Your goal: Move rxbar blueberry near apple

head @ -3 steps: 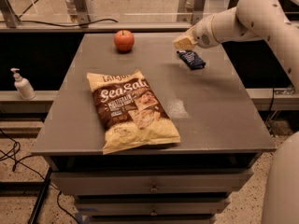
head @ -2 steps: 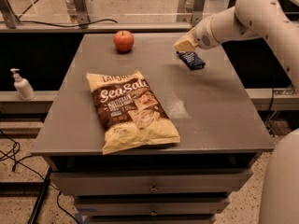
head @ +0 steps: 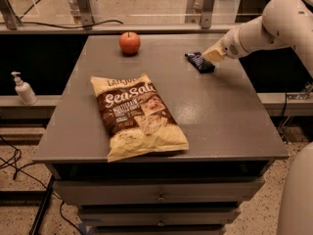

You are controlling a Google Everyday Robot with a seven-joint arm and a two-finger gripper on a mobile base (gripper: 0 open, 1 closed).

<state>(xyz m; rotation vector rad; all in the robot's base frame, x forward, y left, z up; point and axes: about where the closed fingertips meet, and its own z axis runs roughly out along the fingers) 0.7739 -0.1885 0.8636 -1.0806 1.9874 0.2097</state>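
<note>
The rxbar blueberry (head: 199, 61) is a small dark navy bar lying flat on the grey table (head: 220, 111), at its far right. The apple (head: 129, 43) is red-orange and stands at the far edge of the table, left of the bar and well apart from it. My gripper (head: 213, 56) reaches in from the right on the white arm (head: 274, 26). Its tan tip is low over the table at the bar's right end, right beside or touching it.
A large tan-and-brown chip bag (head: 137, 115) lies in the middle-left of the table. A white pump bottle (head: 22, 88) stands on a lower ledge at the left. Metal posts and a rail (head: 146, 27) run behind the table. Drawers sit under the tabletop.
My gripper has moved to the right and slightly down, from above the bar's far left end to its right end. The bar, the apple and the bag have stayed put.
</note>
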